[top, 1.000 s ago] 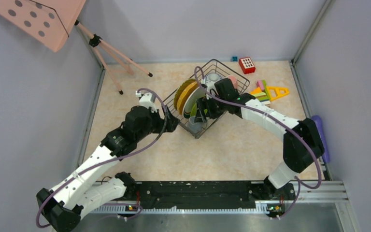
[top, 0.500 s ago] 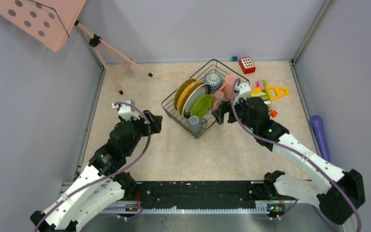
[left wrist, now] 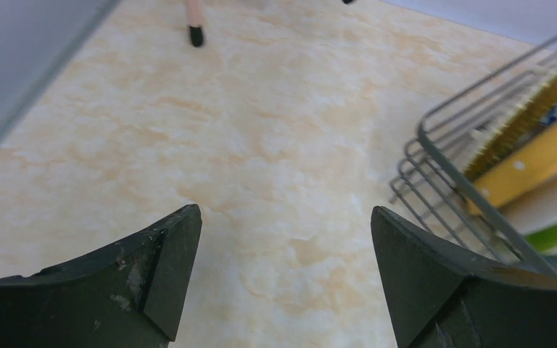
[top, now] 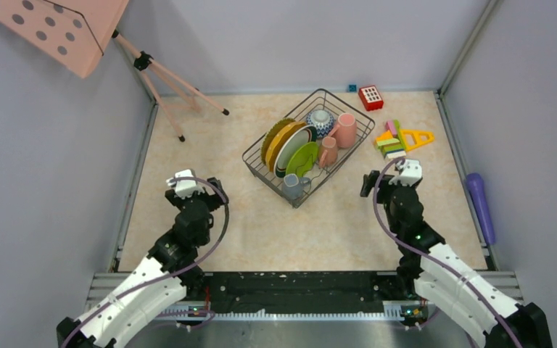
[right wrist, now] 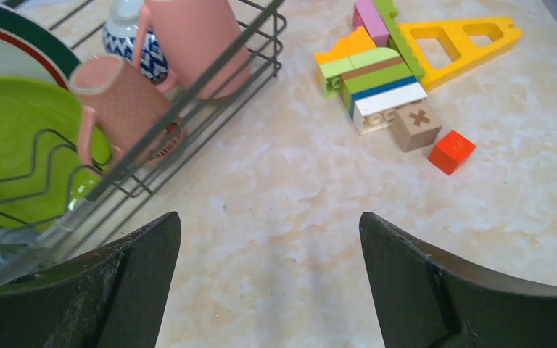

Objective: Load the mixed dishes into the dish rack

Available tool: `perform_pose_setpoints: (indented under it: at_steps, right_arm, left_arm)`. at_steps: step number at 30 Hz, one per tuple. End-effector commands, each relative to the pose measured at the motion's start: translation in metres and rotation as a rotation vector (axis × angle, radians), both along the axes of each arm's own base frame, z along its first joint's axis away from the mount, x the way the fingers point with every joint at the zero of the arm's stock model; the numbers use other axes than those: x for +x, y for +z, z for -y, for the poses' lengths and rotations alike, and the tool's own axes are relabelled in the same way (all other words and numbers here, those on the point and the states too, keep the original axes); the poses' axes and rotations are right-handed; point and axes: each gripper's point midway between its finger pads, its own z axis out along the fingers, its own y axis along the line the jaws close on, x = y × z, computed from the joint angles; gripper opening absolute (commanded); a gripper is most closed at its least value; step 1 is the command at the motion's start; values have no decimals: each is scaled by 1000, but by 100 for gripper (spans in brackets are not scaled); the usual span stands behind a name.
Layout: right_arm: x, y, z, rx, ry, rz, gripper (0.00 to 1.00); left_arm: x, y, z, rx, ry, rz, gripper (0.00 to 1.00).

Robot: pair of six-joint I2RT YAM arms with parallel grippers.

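The dish rack [top: 341, 161] stands at the back middle of the table. In it stand the yellow ribbed plate [top: 275, 139], the white plate with dark green rim [top: 292, 145], the lime-green plate [top: 302, 157], the patterned bowl [top: 320, 120], two pink mugs [top: 345, 130] and a grey mug [top: 292, 186]. My left gripper [top: 194, 190] is open and empty, left of the rack and apart from it; its wrist view shows the gripper [left wrist: 283, 212] and the rack's corner [left wrist: 442, 156]. My right gripper [top: 388, 180] is open and empty, right of the rack; in its wrist view the gripper [right wrist: 268, 217] is above bare table.
Colourful toy blocks [top: 399, 138] lie right of the rack, close ahead of the right gripper [right wrist: 384, 80]. A red block [top: 370, 97] sits at the back. A purple cylinder [top: 479, 203] lies by the right wall. A tripod [top: 167, 80] stands at the back left.
Both arms have drawn back from the rack to either side. The right gripper, which was at the rack, is now outside it and empty.
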Motion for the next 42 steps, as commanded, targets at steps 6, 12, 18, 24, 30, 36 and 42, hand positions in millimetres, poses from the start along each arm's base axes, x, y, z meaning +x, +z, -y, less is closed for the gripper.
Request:
perform_pose_setpoints:
  at_steps: [6,12,18,24,30,36,42]
  right_arm:
    - [16,4,40,-52,-141,128,92]
    - [28,-1,59,-53,-182,191,91]
    - [30,-11,71,-128,-203,282,88]
    - [43,-24,81,-220,-232,238,90]
    - [51,-35,89,-217,-252,256,90]
    - [66,-45,85,-219,-200,202,89]
    - [65,-46,100,-187,-299,187,82]
  left_arm:
    - [16,3,-42,177,276,116,93]
    - [34,-8,-48,221,341,122,93]
    - [57,-15,-64,237,373,109,93]
    - [75,-40,-80,236,403,80,92]
    - [90,-45,-78,271,351,83,91]
    - [103,-45,-80,267,304,81,89]
    - [115,-49,-82,283,283,39,85]
